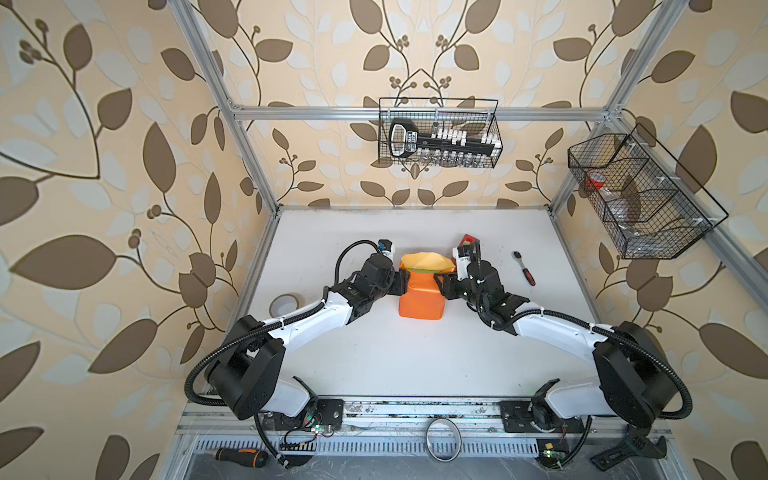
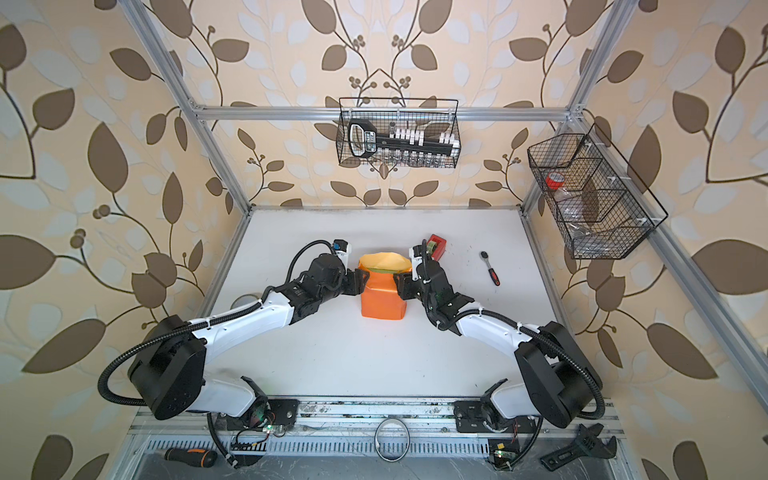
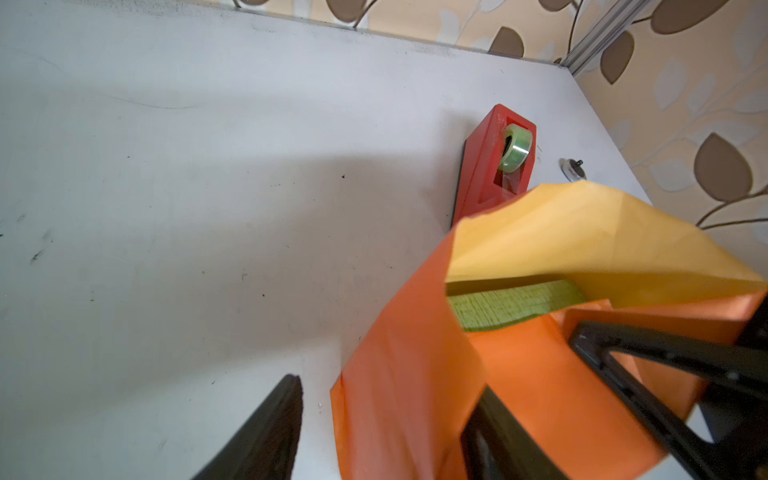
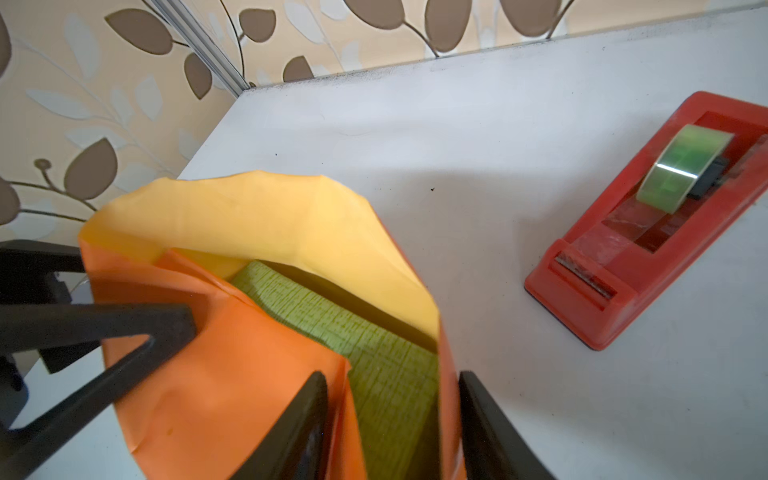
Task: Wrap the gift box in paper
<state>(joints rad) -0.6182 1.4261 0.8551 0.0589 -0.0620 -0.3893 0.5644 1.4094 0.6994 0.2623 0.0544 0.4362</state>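
Observation:
The gift box is almost fully covered; only a strip of its green textured face (image 1: 424, 271) (image 3: 511, 305) (image 4: 374, 353) shows in the open far end of the paper. The paper (image 1: 419, 301) (image 2: 382, 301) is wrapped round it, orange side out, with a pale yellow flap standing up at the far end. My left gripper (image 1: 401, 286) (image 3: 390, 384) is open astride the parcel's left paper fold, one finger clear of it over the table. My right gripper (image 1: 440, 282) (image 4: 392, 375) is shut on the wrapped box's right edge, both fingers against the paper.
A red tape dispenser (image 1: 468, 241) (image 4: 648, 224) sits just behind my right gripper. A ratchet wrench (image 1: 524, 268) lies further right. A tape roll (image 1: 284, 305) lies by the left arm. Two wire baskets (image 1: 440, 133) hang on the frame.

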